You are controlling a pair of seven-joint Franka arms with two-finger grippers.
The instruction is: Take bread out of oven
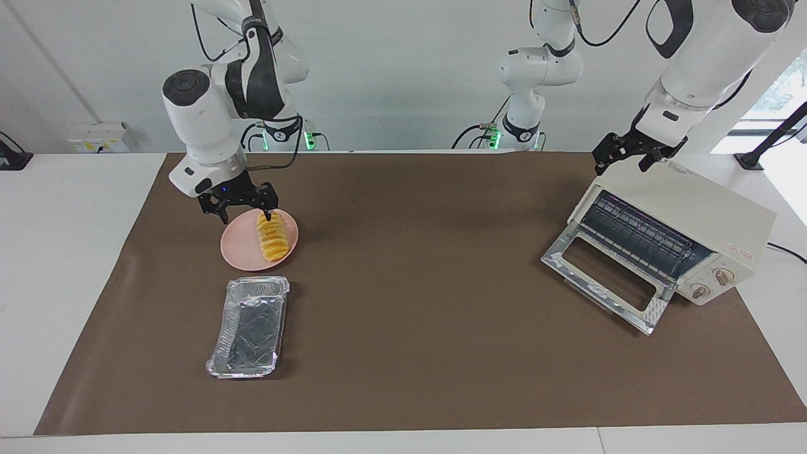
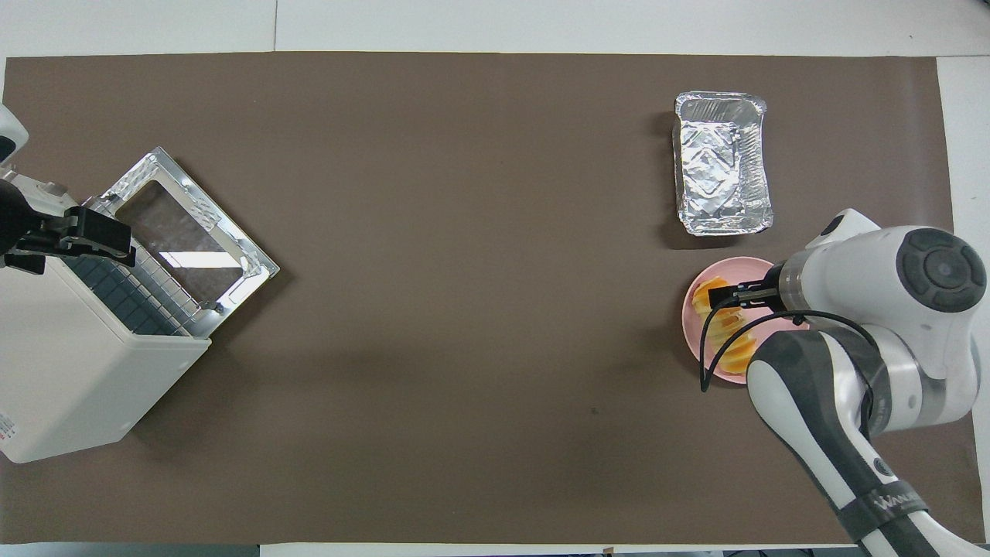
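The bread (image 1: pixel 274 238) (image 2: pixel 708 300) lies on a round pink plate (image 1: pixel 239 249) (image 2: pixel 692 340) toward the right arm's end of the table. My right gripper (image 1: pixel 246 213) (image 2: pixel 735 298) is open well above the plate, holding nothing. The cream-white oven (image 1: pixel 693 208) (image 2: pixel 69 371) stands at the left arm's end, its glass door (image 1: pixel 605 277) (image 2: pixel 193 224) dropped open and the wire rack (image 1: pixel 637 236) bare. My left gripper (image 1: pixel 624 157) (image 2: pixel 97 236) hangs open over the oven's top edge.
A rectangular silver foil tray (image 1: pixel 249 328) (image 2: pixel 723 174) sits beside the plate, farther from the robots. A brown mat (image 1: pixel 416 284) covers the table between the plate and the oven. The oven's open door juts out onto the mat.
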